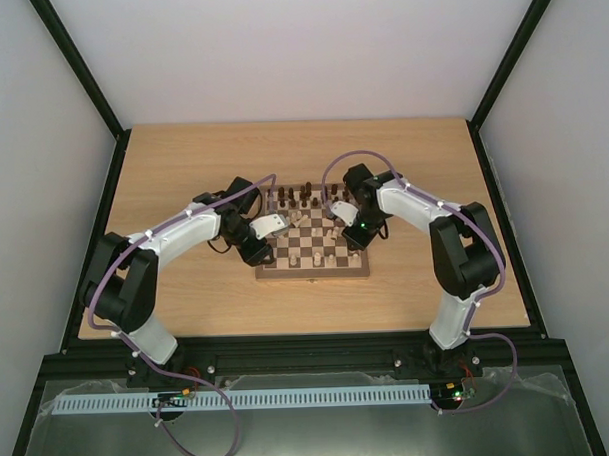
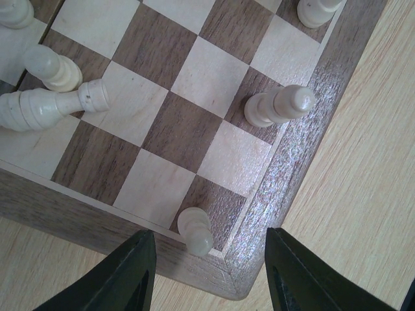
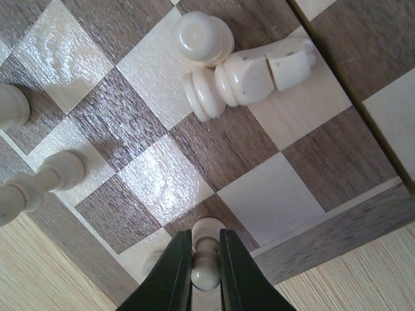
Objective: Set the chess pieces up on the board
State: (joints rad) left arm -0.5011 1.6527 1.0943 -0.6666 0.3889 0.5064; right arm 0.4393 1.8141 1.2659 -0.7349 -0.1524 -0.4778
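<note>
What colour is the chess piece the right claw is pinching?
The piece is pale cream; the right wrist view shows it best.

Board [image 1: 311,256] on table [image 1: 182,162] centre, btwn my arms. Pieces [image 1: 301,198] along its far edge. My left hand [image 2: 207,259] at board's left edge; right hand [image 3: 206,259] over right half, pawn [image 3: 206,275] in it.

Left gripper [image 2: 207,256] parted; right gripper [image 3: 206,249] pinched

I work in a lab test cell: plain white walls [image 1: 288,48] left, right and far, a black frame [image 1: 82,66], one wooden table [image 1: 182,162], my arms [image 1: 175,233] bolted at its near edge.
</note>
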